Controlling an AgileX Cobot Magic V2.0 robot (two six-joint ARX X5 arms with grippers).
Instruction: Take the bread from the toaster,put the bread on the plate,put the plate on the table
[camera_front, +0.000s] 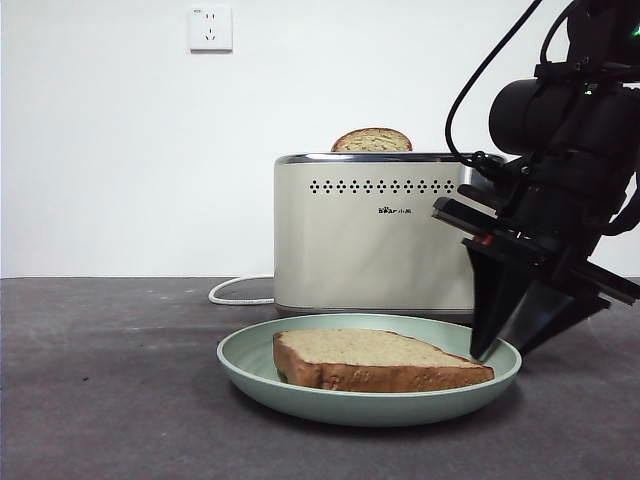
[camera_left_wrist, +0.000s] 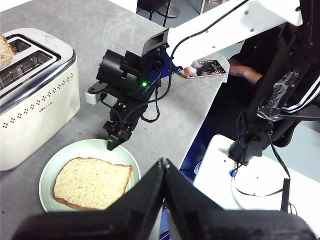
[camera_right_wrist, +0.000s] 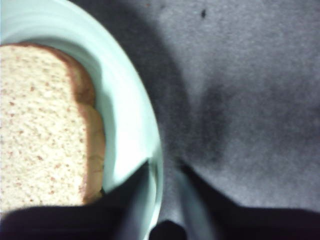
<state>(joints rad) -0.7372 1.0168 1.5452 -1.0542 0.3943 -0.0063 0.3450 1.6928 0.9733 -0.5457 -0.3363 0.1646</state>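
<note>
Right gripper (camera_front: 487, 345) sits at the plate (camera_front: 250, 368) edge on the side away from the wall socket (camera_front: 210, 28), tips down at the rim. In its wrist view we see the jaws a little apart, one inside the rim, one outside over the table (camera_right_wrist: 250, 100), straddling the rim; we can't tell if they touch it yet. Same gripper (camera_left_wrist: 114, 143) shows from the left wrist view at the plate's far edge.

Left gripper (camera_left_wrist: 164, 165) hangs high above the table, well away from the plate, jaws pressed together with nothing between.

Bread (camera_front: 375, 360) lies flat in the plate, crust toward us in the front view, roughly centred. Plate rests on the table (camera_front: 100, 380) just in front of the toaster (camera_front: 370, 240). We see a second, dome-topped slice (camera_front: 371, 140) sticking up from a toaster slot. White cord (camera_front: 238, 290) runs out from the toaster base along the table
</note>
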